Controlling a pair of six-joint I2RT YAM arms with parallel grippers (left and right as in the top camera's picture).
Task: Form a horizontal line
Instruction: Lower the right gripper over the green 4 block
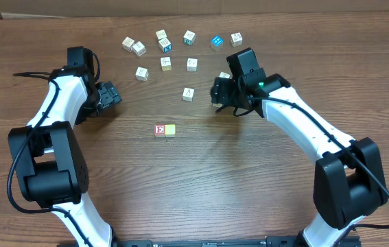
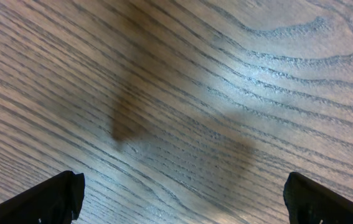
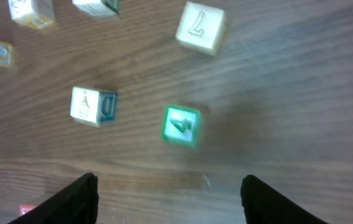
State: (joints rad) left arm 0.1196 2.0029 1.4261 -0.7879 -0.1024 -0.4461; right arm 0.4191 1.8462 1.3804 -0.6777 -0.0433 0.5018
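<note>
At the left of the overhead frame, the left claw hung wide over bare worktop. It held nothing and was well apart from every cube, so little could go wrong there unless it swung inward.

The line sat at mid-frame and was only two cubes long: the red cube touching the yellow cube. Nothing pinned either one, so a third cube brought in too low or too fast would likely knock the yellow one and skew the row.

Further right, the green cube lay on the wood ahead of the right claw, whose fingers stood apart with nothing between them. The green cube looked blurred, but it lay still; the blur came from the wrist camera moving. Closing on it off-centre would probably spin it or flick it away. A white-and-blue cube lay near it, to its left in the wrist frame, and a wide approach could catch that one too.
</note>
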